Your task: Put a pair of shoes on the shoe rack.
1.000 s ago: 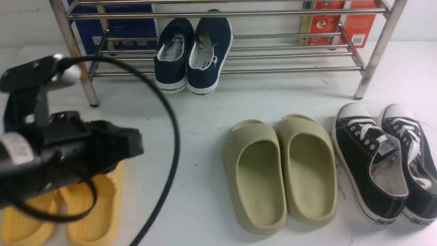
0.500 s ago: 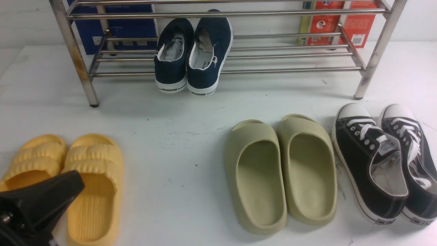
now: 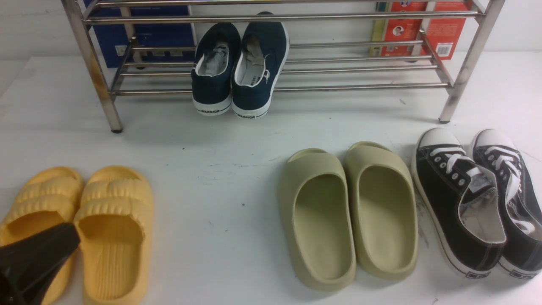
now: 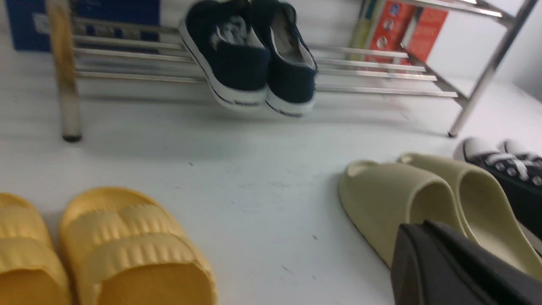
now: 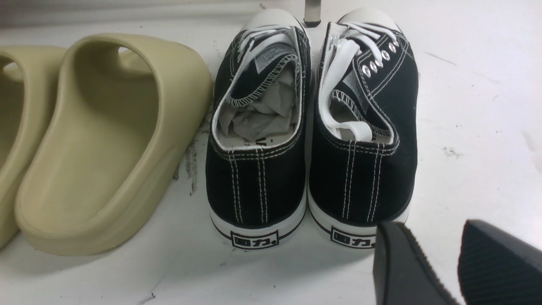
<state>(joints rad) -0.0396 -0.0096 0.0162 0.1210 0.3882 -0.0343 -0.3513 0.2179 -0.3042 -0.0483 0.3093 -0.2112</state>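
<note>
The left pincer (image 3: pixel 34 258) sits closed and empty at the lower left of the front view, over the yellow slides (image 3: pixel 80 233). Upper centre, the pair of shoes (image 3: pixel 239 63) rests on the shoe rack (image 3: pixel 360 87), heels toward the camera. In the left wrist view the pair sits at top centre on the rack's bars. In the right wrist view the right pincer (image 5: pixel 457 262), lower right, stands slightly parted and empty, near the black sneakers (image 5: pixel 309 127) on the white surface (image 5: pixel 465 127).

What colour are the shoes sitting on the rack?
Navy blue with white soles, clearest in the front view.
</note>
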